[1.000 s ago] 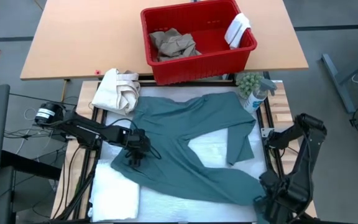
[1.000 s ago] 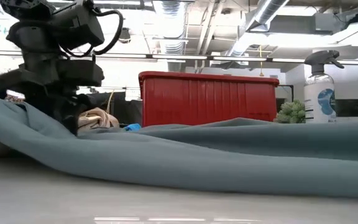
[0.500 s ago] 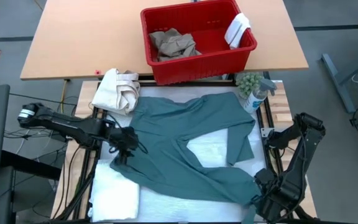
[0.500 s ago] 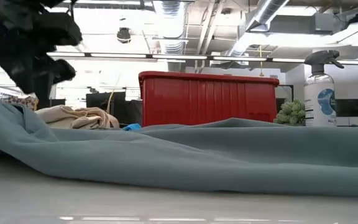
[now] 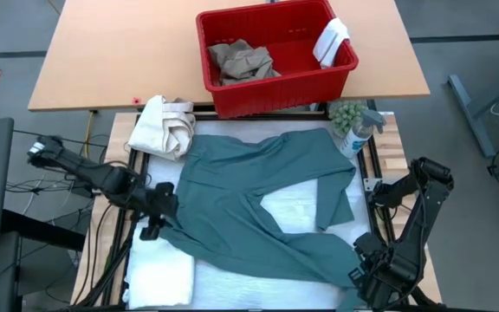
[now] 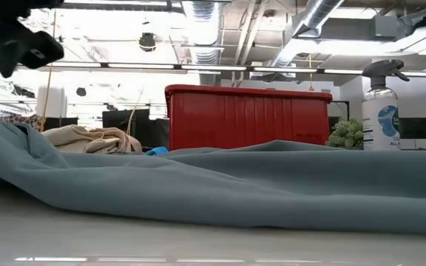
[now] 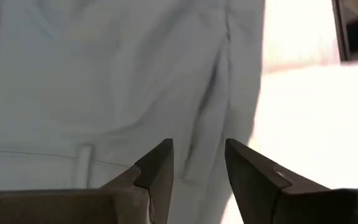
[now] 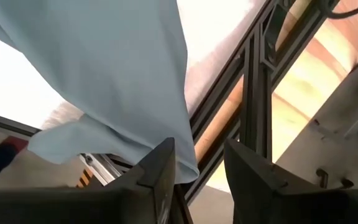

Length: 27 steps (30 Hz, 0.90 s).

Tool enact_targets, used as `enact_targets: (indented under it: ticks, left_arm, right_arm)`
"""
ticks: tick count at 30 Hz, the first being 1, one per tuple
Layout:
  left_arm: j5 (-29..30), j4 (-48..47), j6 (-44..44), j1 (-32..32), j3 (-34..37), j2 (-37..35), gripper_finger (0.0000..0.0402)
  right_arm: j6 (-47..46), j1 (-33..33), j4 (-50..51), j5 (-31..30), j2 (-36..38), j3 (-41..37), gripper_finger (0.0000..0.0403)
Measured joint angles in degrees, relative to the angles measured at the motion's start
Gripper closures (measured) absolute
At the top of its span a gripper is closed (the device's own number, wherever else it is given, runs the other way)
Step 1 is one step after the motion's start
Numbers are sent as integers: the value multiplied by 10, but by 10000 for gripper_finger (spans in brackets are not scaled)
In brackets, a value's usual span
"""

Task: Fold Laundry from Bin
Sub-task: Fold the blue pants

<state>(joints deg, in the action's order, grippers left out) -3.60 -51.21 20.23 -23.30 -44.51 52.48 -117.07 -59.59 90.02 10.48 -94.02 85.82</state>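
Left gripper [image 5: 152, 227] sits at the left edge of the teal-green garment [image 5: 258, 208], fingers [image 7: 157, 171] apart with a gap between them and nothing in it; the left wrist view shows garment cloth lying just beyond the tips, not pinched. Right gripper [image 8: 197, 165] is at the table's near right corner, raised by the frame, jaws parted; in the right wrist view the garment's corner [image 8: 123, 93] hangs just in front of the tips, and whether a fold lies between them cannot be told.

The garment lies spread on the padded table [image 5: 293, 204], long axis running diagonally from the far left toward the near right corner. Its left hem lies just right of the left gripper, so the left arm is nearer that edge; the trailing corner is nearest the right gripper. A next fold probably turns on regrasping those two ends.

White towel [image 5: 158, 273] sits folded at the near left, partly under the garment. The red bin [image 5: 275, 82] stands well apart on the far table, holding tan trousers [image 5: 243, 61] and a small white cloth [image 5: 332, 39].

Hidden: the right gripper is out of the low view, which shows only part of the left gripper at the upper left.
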Motion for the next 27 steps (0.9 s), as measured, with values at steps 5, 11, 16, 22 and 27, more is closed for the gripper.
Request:
enact_targets:
  ticks: [5, 11, 16, 22, 27]
  left_arm:
    - [23, -3, -5, -52, 0, 26, 267]
    - [74, -3, -47, -87, 0, 39, 253]
    - [53, 20, -50, -98, 31, 42, 241]
    - [39, 39, -45, -98, 53, 42, 235]
    - [26, 41, -45, -98, 66, 56, 235]
  right_arm:
    - [-1, 0, 0, -6, 0, 0, 245]
    - [-1, 0, 0, -20, 0, 0, 245]
    - [0, 0, -3, -20, 0, 0, 245]
    - [2, 0, -3, -20, 0, 0, 246]
    - [5, 0, -3, -20, 0, 0, 246]
